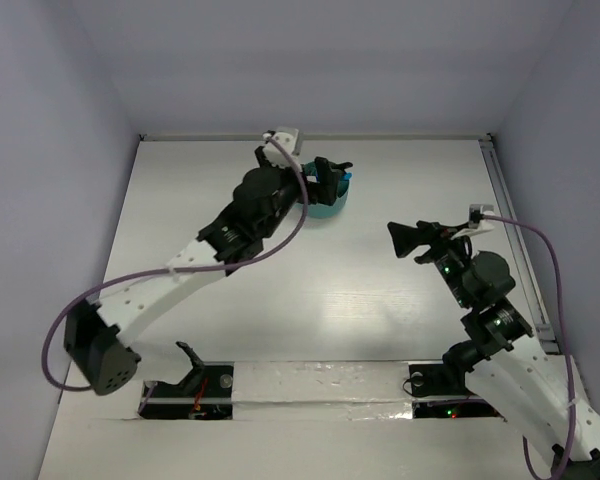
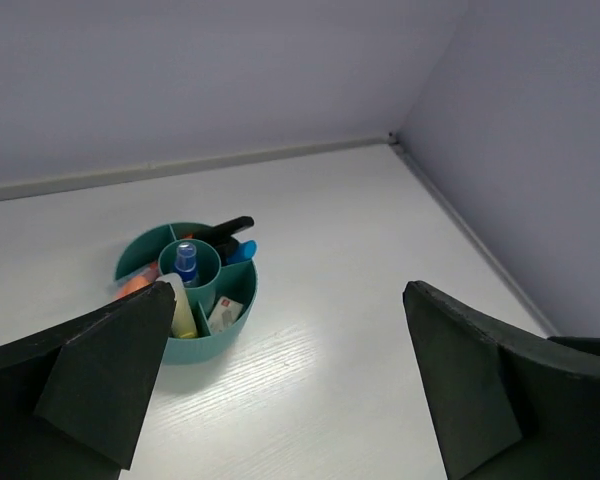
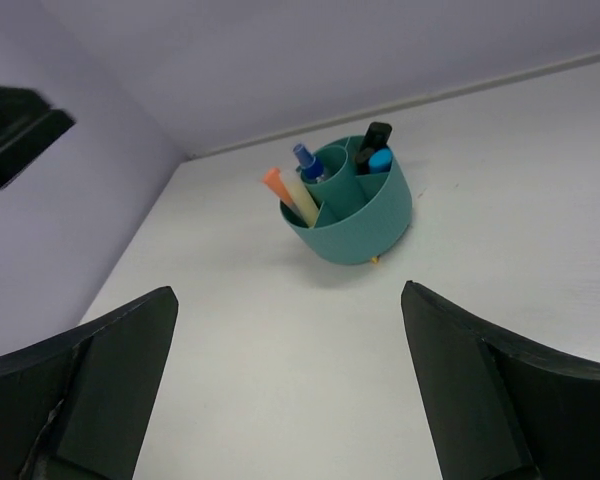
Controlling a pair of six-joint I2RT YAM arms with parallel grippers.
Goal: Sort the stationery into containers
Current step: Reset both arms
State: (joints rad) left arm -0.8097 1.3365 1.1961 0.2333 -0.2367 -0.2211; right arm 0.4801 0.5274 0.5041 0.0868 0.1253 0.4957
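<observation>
Now the round teal cup (image 3: 365, 215) stands upright on the table (image 3: 500, 150), pens (image 3: 307, 163) inside slanting upward; left gripper (image 2: 280, 390) and right gripper (image 3: 290, 390) both gape empty.

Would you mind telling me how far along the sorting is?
Nearly done, it seems: a blue pen, a black marker and others stand in the organizer. Nothing is in hand; the left gripper and right gripper are open and empty. Left, perhaps: a tiny yellow bit by the organizer's base.
</observation>
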